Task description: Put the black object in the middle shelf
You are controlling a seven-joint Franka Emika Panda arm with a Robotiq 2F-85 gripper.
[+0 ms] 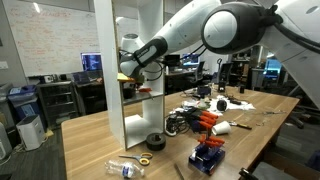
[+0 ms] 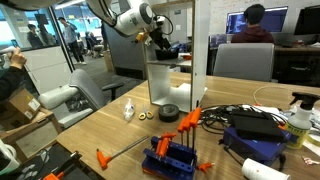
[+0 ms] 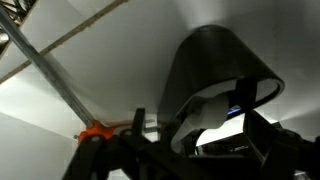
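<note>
Gripper [image 2: 161, 46] too small and dark; jaws unreadable. Black object [image 2: 166, 50] merges into it, outline lost. Wrist view: dark curved shape [image 3: 215, 75] blurred, unidentifiable, partly hidden by gripper.

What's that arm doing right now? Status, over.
Gripper over the middle shelf, one jaw at the black object's opening, the other outside it; grip unclear. Object resting on the board. Nothing visibly in the way.

Both exterior views face the shelving unit [image 1: 105, 80] [image 2: 178, 85] across the table [image 1: 85, 140]; wrist view hugs it.
</note>
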